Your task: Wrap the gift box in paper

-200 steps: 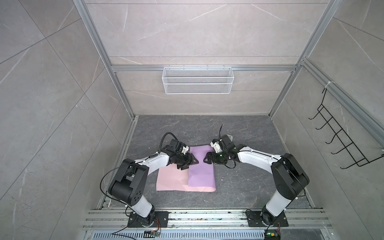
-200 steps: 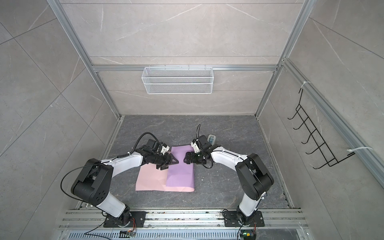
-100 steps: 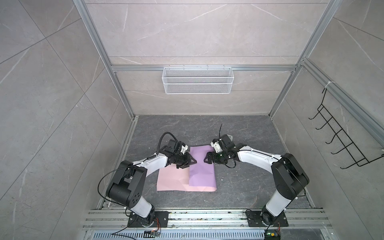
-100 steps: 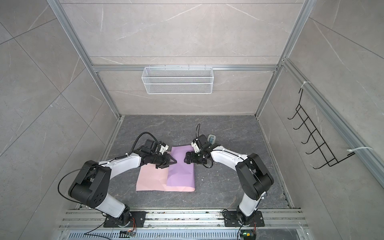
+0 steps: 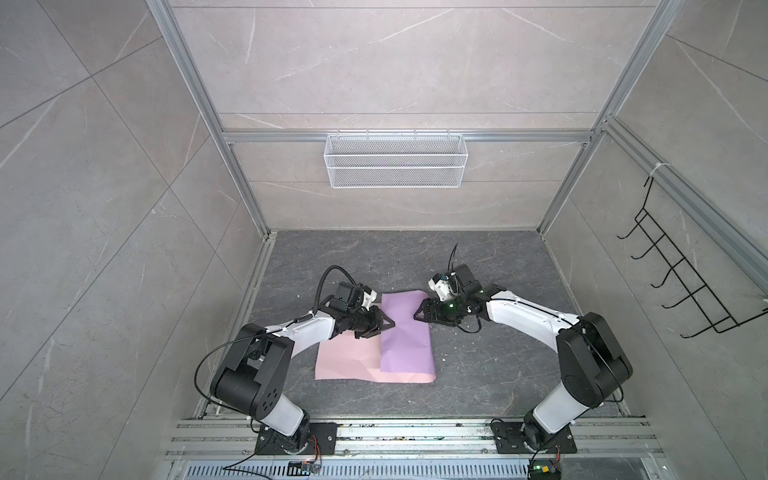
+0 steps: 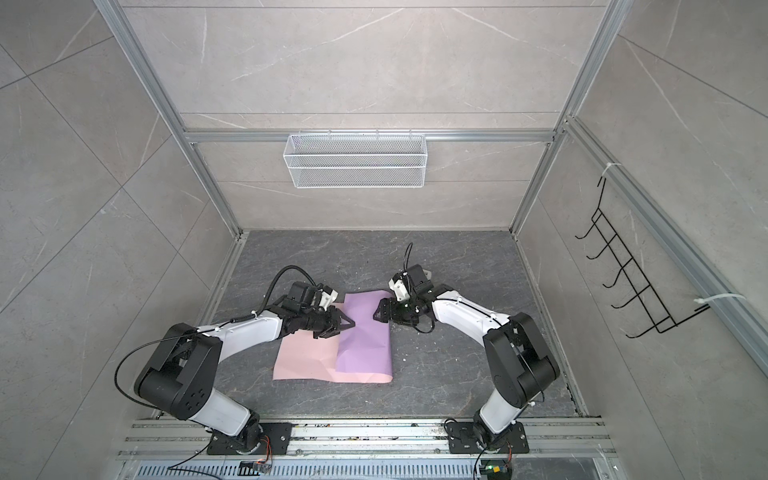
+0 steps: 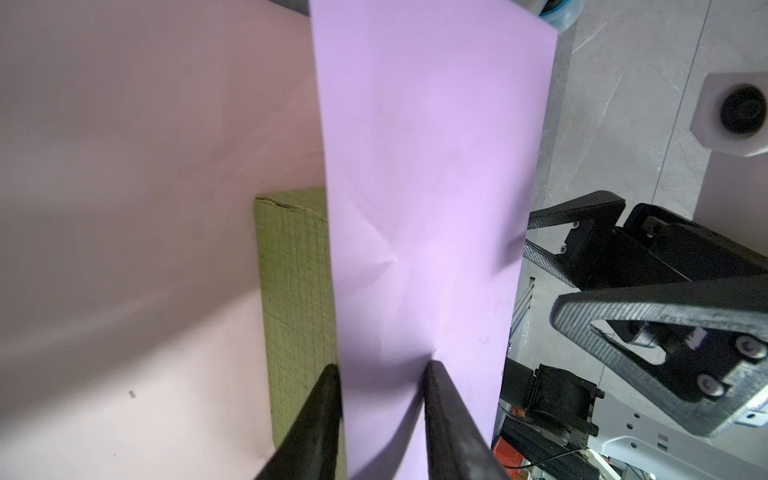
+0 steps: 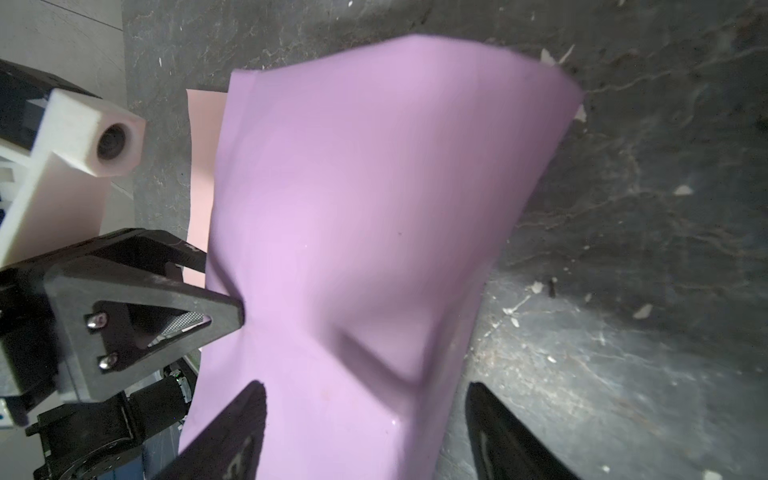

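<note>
Up close: left gripper (image 7: 380, 370) jaws narrowly apart, tips on the paper (image 7: 415, 166), at its lilac flap's edge. Right gripper (image 8: 365, 390) jaws wide, straddling the fold. Olive gift box (image 7: 295, 291) sits on the pink face, mostly under the flap.

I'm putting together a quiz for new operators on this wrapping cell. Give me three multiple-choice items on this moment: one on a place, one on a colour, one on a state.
1. The gift box lies:
A. on top of the lilac flap
B. on the pink face of the paper, partly under the flap
C. clear of the paper

2. The box's visible face is:
A. olive-green
B. red
C. white

3. The right gripper is:
A. shut on the box
B. shut, empty
C. open

Answers:
1 B, the left wrist view shows the flap covering part of the box.
2 A, plain in that same view.
3 C, its fingers stand wide apart.
</note>
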You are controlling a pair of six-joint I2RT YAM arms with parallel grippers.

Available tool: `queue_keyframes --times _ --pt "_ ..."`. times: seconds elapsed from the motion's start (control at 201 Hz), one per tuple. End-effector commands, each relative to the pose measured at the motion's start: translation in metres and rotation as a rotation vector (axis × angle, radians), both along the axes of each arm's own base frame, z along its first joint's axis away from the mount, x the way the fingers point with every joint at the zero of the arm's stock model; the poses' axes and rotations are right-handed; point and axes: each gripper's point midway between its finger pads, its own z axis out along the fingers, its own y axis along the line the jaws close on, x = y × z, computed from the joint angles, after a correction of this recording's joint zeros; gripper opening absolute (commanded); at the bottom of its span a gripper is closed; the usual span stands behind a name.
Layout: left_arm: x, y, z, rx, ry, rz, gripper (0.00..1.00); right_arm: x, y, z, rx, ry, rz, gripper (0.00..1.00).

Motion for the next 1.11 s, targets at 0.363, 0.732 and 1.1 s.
queue_keyframes --times 0.363,0.732,1.1 --pt "-0.028 0.018 -0.049 0.212 0.116 0.052 0.25 -0.008 -0.022 -0.010 -0.095 0.013 0.040 0.80" --pt "-0.025 0.022 -0.051 0.246 0.098 0.035 0.24 -0.025 -0.023 -0.030 -0.059 0.099 0.084 0.79" --pt "-0.008 0.008 -0.019 0.163 0.022 0.050 0.49 -0.032 -0.033 -0.058 -0.122 0.131 0.004 0.78"
